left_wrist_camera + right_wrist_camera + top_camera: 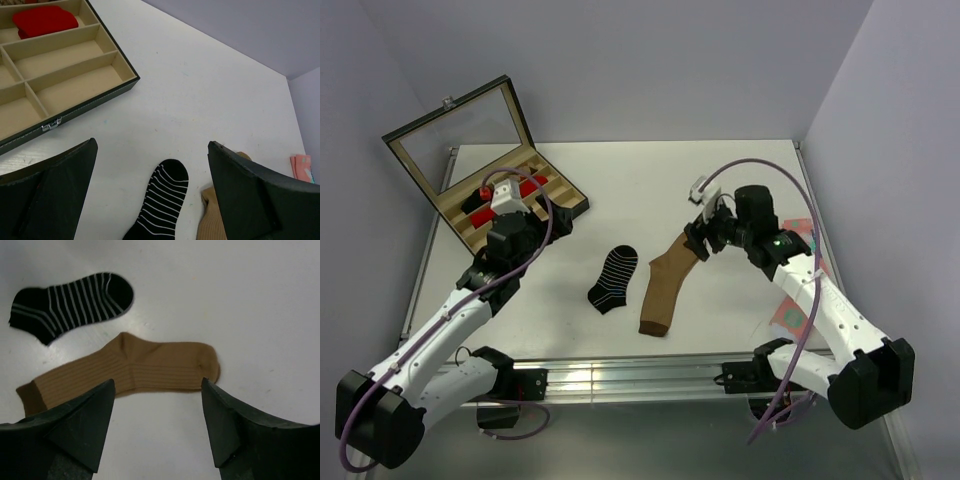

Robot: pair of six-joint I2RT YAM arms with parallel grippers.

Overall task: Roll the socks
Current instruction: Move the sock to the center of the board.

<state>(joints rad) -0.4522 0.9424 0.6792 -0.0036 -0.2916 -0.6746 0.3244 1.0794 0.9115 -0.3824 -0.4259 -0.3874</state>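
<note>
The white table (620,180) is bounded by walls at the back and right, and its far-left corner is taken by an open compartmented box (90,102); a pink sock (301,166) is seen at the right edge. Bare surface is left between the box and the two socks at mid-table. The striped sock (614,279) is laid flat with toe away and cuff toward the arms. Just to its right, apart from it, the tan sock (665,285) is laid lengthwise, cuff nearest, foot angled far-right. The left gripper (152,145) is held spread and empty near the box; the right gripper (157,385) is spread above the tan foot.
</note>
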